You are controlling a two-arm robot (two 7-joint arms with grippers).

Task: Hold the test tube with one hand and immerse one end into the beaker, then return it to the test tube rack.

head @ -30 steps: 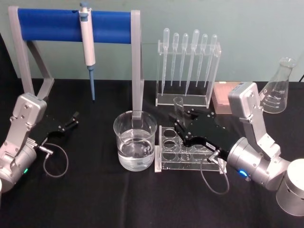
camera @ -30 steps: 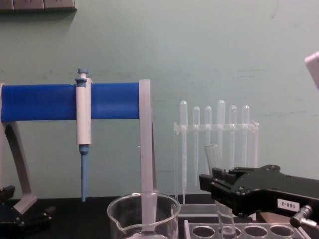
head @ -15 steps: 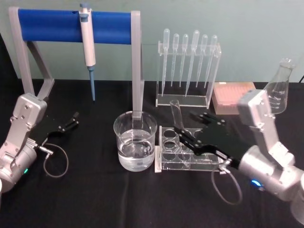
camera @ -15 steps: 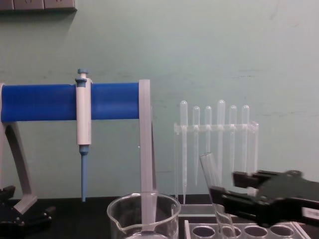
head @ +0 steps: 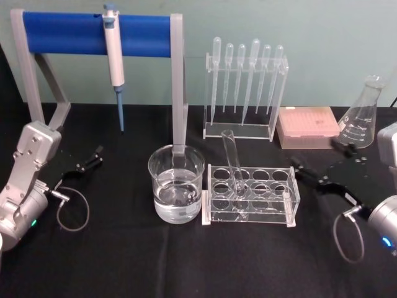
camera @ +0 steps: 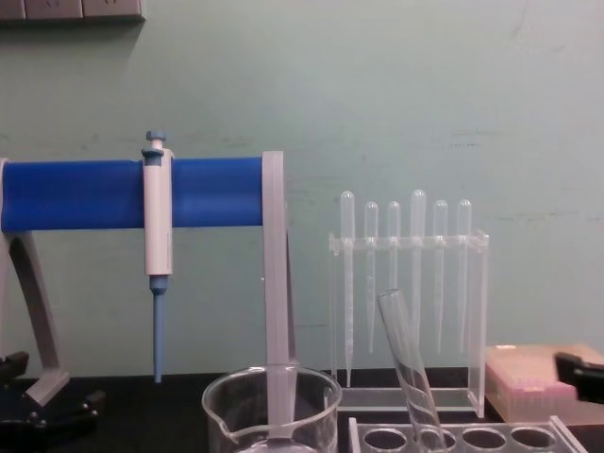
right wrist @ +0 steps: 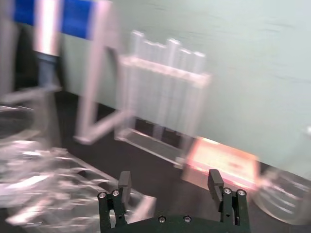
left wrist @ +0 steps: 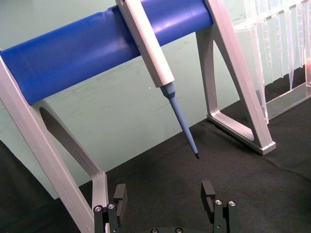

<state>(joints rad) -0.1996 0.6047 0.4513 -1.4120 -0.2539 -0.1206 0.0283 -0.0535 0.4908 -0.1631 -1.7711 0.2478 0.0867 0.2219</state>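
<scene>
One test tube (head: 233, 166) stands in the clear rack (head: 251, 196) on the black worktop (head: 124, 248), its round bottom down in a hole of the rack's front row and its open mouth tilted toward the back and the robot's left; in the chest view the test tube (camera: 406, 363) leans the same way, with nothing gripping it; the beaker (head: 176, 184), partly filled with clear liquid, sits just beside the rack on the robot's left, apart from the tube; the right tool (head: 316, 169) hangs over the worktop just to the right of the rack, its two black fingers spread wide and holding nothing, and the right wrist view shows the right tool (right wrist: 170, 187) with an empty gap between its fingers (right wrist: 124, 182); the left tool (head: 97, 155) rests low at the left side of the worktop, near the foot of the blue-barred stand (head: 96, 34), well apart from the beaker, and the left wrist view shows the left tool (left wrist: 164, 194) spread open and empty; a white pipettor (head: 114, 56) with a blue tip hangs from the stand's bar; behind the rack a clear holder carries a row of thin pipettes (head: 247, 77); a pink tip box (head: 308, 126) and a conical flask (head: 363, 115) sit at the back right.
</scene>
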